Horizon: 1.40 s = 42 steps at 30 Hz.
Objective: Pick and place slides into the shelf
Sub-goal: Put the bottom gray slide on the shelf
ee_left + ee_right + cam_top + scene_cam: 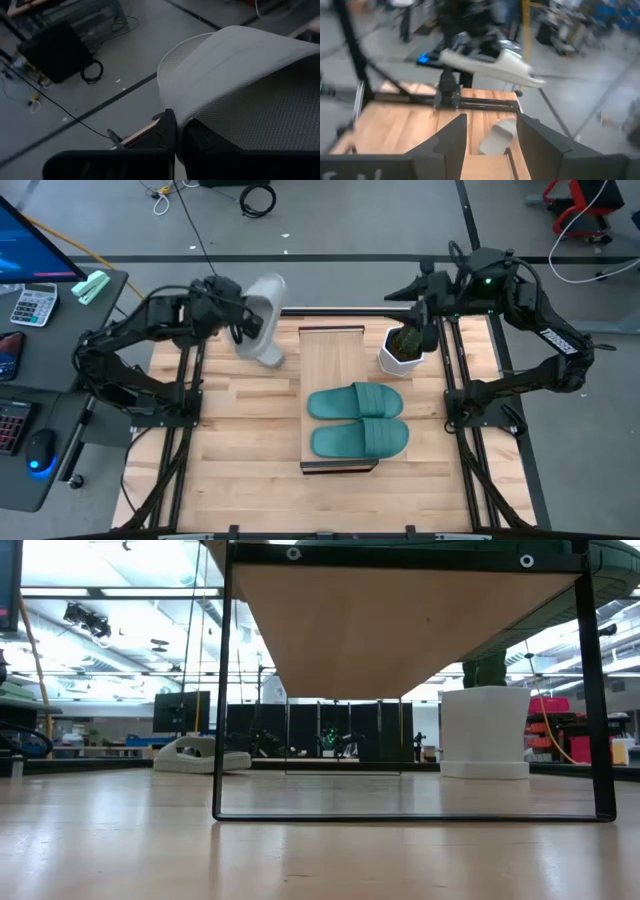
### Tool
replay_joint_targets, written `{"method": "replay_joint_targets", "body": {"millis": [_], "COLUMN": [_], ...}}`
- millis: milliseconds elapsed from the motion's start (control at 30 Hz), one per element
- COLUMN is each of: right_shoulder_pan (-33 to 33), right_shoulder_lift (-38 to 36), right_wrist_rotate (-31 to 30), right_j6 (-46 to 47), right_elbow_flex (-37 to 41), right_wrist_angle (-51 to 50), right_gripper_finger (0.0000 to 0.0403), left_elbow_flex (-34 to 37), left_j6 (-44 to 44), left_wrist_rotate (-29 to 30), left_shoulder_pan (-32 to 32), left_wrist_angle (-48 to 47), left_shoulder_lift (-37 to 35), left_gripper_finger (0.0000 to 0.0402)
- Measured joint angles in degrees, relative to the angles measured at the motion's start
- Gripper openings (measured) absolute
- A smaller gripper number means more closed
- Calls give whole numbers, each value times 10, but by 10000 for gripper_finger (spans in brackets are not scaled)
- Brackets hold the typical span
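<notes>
Grey slide, held (250, 85): filling the left wrist view, its textured sole lying against the left pincer (177, 135), which is clamped shut on the edge and carrying it in the air over the table's far left part.

Second grey slide (268, 352): lying on the table (240, 450) just beside the shelf's left edge.

Teal slides (358, 418): pair sitting side by side on the shelf (330, 355), near half; far half of the plank standing bare.

Advice, as judgement: swinging the held slide level and crosswise over the bare far half, lowering flat before releasing, staying clear of the white plant pot (402, 350).

Right pincer (428, 310): moving, part open, above that pot.
</notes>
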State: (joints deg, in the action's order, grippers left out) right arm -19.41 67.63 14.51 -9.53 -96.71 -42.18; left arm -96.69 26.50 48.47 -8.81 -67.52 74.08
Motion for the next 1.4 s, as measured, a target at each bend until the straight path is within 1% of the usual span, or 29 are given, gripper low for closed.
{"method": "replay_joint_targets", "body": {"millis": [100, 200, 267, 400, 467, 533, 700, 900, 1100, 1167, 1233, 1333, 1400], "right_shoulder_pan": [32, 73, 97, 135, 149, 160, 182, 194, 197, 197, 197, 197, 196], "right_shoulder_lift": [17, 45, 67, 112, 131, 148, 174, 177, 168, 165, 163, 163, 163], "right_wrist_rotate": [9, -1, -31, -116, -147, -164, -175, -177, -226, -232, -233, -235, -252], "right_j6": [-108, -230, -311, -461, -519, -556, -605, -595, -591, -591, -585, -559, -548], "right_elbow_flex": [0, 0, 0, 0, 0, 0, 0, 0, 0, 0, 0, 0, 0], "right_wrist_angle": [0, 2, 8, 53, 90, 125, 172, 185, 188, 190, 188, 187, 190], "right_gripper_finger": [179, 179, 179, 179, 179, 179, 179, 179, 179, 180, 186, 205, 221], "left_elbow_flex": [-14, -17, -17, -17, -17, -17, -17, -17, -17, -17, -17, -17, -17], "left_j6": [17, 18, 18, 17, 16, 16, 14, -2, -13, -14, -13, -14, -14], "left_wrist_rotate": [0, -6, -20, -29, -30, -34, -49, -52, -52, -52, -52, -59, -73], "left_shoulder_pan": [-19, -36, -46, -61, -67, -76, -90, -95, -95, -95, -95, -94, -91], "left_wrist_angle": [8, 27, 41, 45, 47, 48, 72, 122, 134, 135, 139, 147, 151], "left_shoulder_lift": [1, 2, 3, 19, 28, 35, 55, 58, 58, 58, 58, 58, 58], "left_gripper_finger": [12, 12, 12, 12, 12, 12, 12, 12, 12, 12, 12, 12, 12]}}
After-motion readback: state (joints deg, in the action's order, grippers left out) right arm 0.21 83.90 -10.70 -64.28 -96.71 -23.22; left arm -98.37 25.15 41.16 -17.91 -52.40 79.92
